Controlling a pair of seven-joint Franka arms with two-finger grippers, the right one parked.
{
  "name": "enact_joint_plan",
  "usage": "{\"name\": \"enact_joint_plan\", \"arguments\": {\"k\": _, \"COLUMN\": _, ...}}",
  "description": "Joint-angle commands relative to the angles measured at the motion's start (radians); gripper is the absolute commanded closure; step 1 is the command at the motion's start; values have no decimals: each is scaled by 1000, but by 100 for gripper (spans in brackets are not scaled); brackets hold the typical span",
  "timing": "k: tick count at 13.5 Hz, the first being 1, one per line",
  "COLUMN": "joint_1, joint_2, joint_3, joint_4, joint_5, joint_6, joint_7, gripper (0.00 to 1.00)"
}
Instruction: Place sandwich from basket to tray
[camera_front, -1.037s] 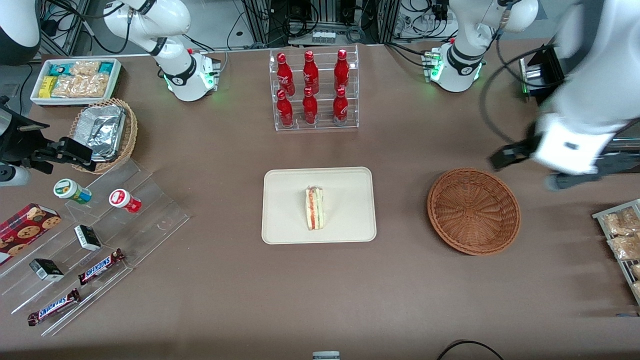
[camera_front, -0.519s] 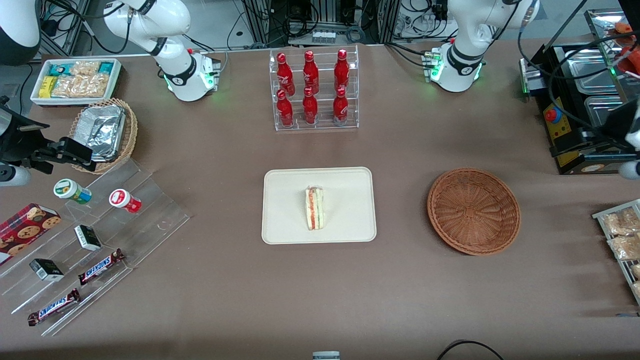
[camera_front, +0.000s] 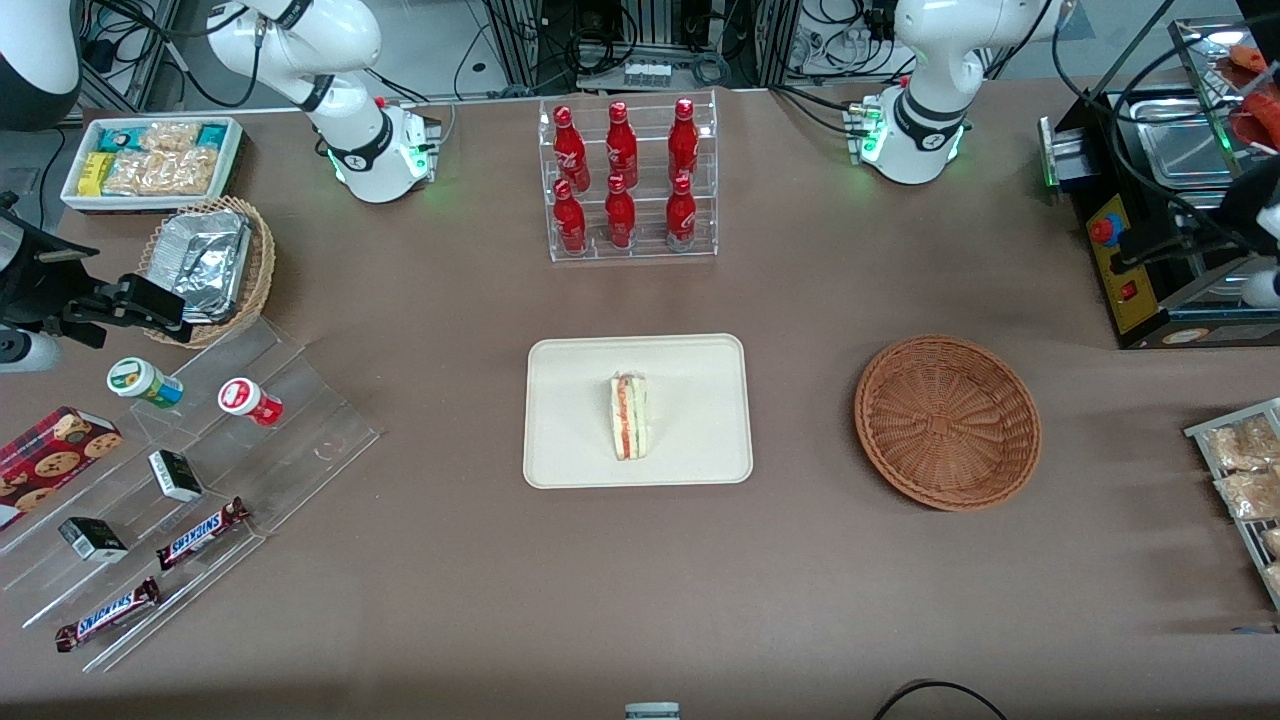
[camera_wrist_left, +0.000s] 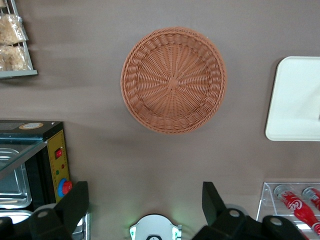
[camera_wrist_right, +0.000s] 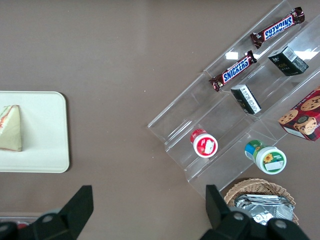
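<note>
Brown table (camera_front: 800, 600): Snickers bars (camera_front: 200, 533); sandwich (camera_front: 629, 416) on tray (camera_front: 560, 400); tool (camera_wrist_left: 145, 210) wide open, empty, prob. above basket (camera_wrist_left: 173, 80).

- Front view: high up, looking down on the whole table, tray (camera_front: 560, 420) dead centre.
- Left wrist view: straight down from well up over the basket (camera_wrist_left: 173, 80), gripper (camera_wrist_left: 145, 205) fingers spread wide; shares basket and tray edge with front.
- Right wrist view: straight down too, catching tray corner and sandwich (camera_wrist_right: 11, 128).

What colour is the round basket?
Reddish-brown woven wicker basket, clearest in the left wrist view; the open gripper hangs above it.
</note>
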Motion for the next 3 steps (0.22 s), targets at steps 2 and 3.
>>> {"name": "enact_joint_plan", "arguments": {"k": 2, "joint_1": -39, "joint_2": -61, "joint_3": -9, "joint_4": -90, "joint_5": 20, "joint_6": 37, "joint_7": 6, "gripper": 0}}
{"name": "enact_joint_plan", "arguments": {"k": 3, "joint_1": -59, "joint_2": -49, "joint_3": 3, "joint_4": -84, "joint_5": 20, "joint_6": 37, "joint_7": 3, "gripper": 0}}
